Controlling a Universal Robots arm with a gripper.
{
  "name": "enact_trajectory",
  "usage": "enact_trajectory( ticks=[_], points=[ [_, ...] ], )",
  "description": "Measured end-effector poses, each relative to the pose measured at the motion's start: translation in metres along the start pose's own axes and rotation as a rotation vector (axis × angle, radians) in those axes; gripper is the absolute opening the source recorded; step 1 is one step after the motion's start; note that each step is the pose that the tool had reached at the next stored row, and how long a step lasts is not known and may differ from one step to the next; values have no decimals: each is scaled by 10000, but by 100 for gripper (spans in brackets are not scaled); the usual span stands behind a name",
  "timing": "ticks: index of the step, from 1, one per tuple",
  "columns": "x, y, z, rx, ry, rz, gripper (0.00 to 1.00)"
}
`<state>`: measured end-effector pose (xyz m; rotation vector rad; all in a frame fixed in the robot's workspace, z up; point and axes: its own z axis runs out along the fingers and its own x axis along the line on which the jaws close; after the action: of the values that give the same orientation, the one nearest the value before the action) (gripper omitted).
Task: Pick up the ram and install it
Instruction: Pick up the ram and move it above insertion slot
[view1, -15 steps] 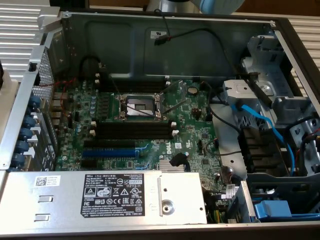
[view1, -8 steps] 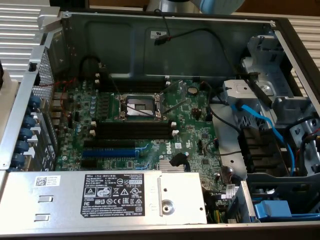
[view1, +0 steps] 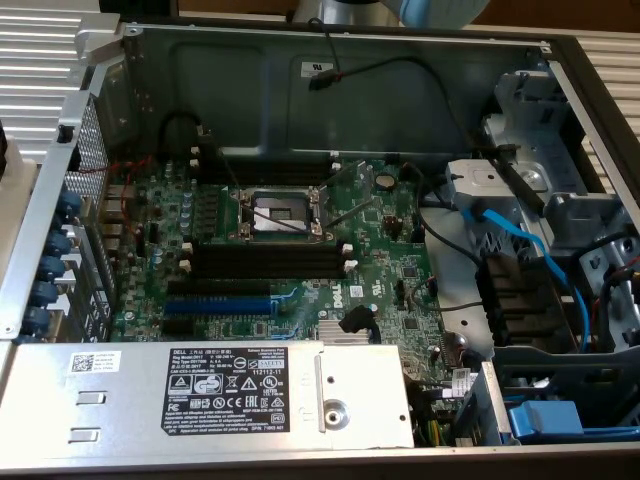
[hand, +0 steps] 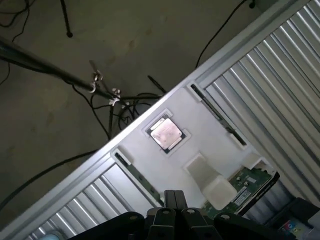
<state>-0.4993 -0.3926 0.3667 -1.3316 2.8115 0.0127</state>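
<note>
Holds nothing, fingers (hand: 170, 200) pressed together. Hangs near ram (hand: 247, 185) on white tray (hand: 200, 120), ram's long axis square to table (hand: 280, 75) edge. In exterior view, empty black slots (view1: 268, 262) at 6 o'clock of socket (view1: 278, 210).

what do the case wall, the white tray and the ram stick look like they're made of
The case wall looks like bare grey sheet metal, probably steel: dull sheen, punched holes.
The white tray is matte white, likely plastic: soft moulded edges.
The ram is a green circuit board, likely fibreglass laminate, with small parts mounted on it.
</note>
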Motion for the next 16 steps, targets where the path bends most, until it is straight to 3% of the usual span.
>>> enact_trajectory(
  ticks=[10, 16],
  points=[
    [1, 0, 23, -70, -1, -1818, 11],
    [2, 1, 59, -236, 84, -2905, 11]
  ],
)
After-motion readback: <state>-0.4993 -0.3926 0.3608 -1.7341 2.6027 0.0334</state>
